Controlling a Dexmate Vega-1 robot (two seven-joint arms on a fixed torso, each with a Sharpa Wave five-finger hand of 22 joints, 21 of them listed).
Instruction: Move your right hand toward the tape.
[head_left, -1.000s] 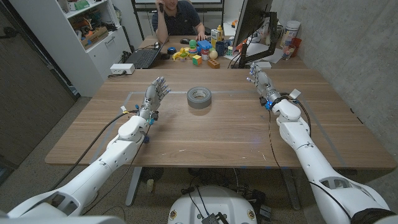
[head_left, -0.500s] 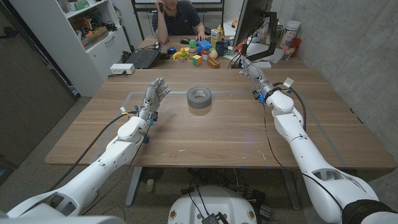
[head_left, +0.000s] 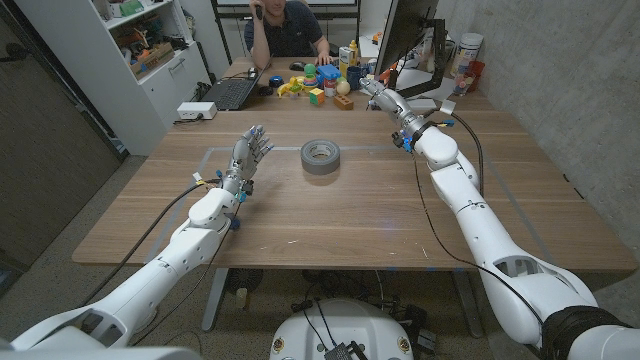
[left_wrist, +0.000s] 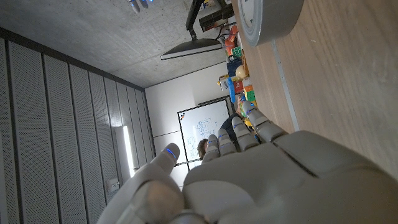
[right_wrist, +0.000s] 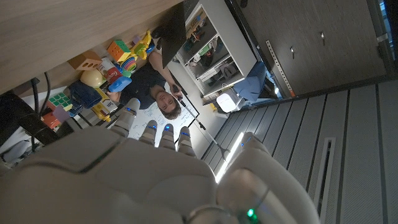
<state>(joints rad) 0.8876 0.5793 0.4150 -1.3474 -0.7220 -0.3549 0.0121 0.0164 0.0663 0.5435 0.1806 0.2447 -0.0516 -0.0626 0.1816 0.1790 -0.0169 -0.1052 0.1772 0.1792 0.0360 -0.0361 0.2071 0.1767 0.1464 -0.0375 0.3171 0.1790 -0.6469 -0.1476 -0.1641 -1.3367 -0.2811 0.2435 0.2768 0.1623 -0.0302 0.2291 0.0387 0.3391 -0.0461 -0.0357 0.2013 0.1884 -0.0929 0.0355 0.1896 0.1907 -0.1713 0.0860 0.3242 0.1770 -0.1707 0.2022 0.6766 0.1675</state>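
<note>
The left hand stands over the wooden table at the end of its outstretched arm, fingers apart and reaching away from the robot, holding nothing; its own wrist camera shows the back of that hand with the fingers extended. The tape, a grey roll lying flat on the table, sits just beside the left hand on its inner side and about level with it; an edge of the roll also shows beside the fingers in the left wrist view. The right hand is farther out, near the table's far edge, well apart from the tape, which lies nearer the robot and toward the left hand. Its fingers point away from the robot, extended and spread with nothing in them, as its wrist view of the hand also shows. Beyond the right hand stand toys, a laptop and a monitor, with a seated person behind them.
</note>
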